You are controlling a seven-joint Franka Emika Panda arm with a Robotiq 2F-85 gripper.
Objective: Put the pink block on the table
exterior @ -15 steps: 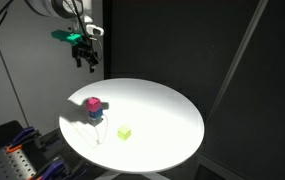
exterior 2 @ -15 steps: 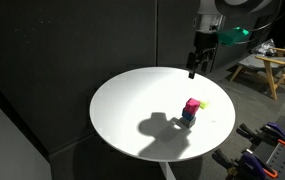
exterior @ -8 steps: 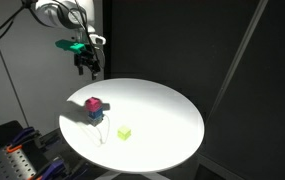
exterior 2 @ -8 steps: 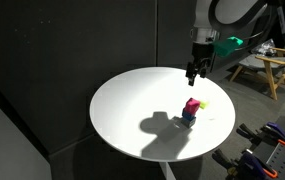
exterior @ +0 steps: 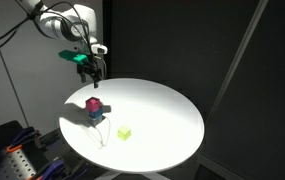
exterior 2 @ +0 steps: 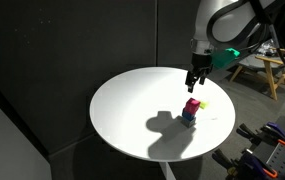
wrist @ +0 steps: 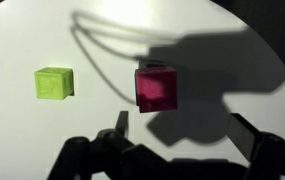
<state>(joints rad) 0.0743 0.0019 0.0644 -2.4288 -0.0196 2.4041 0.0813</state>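
Observation:
The pink block sits on top of a dark blue cube, stacked on the round white table. In the wrist view the pink block lies just ahead of the jaws, hiding the cube under it. My gripper hangs in the air above the stack, a little off to one side. It is open with nothing between its fingers.
A yellow-green cube lies alone on the table near the stack, partly hidden behind it in an exterior view. The arm's shadow falls on the tabletop. Dark curtains surround the table; tools lie below its edge.
The gripper has come down and moved in over the table toward the stacked blocks, staying open. The blocks have not moved.

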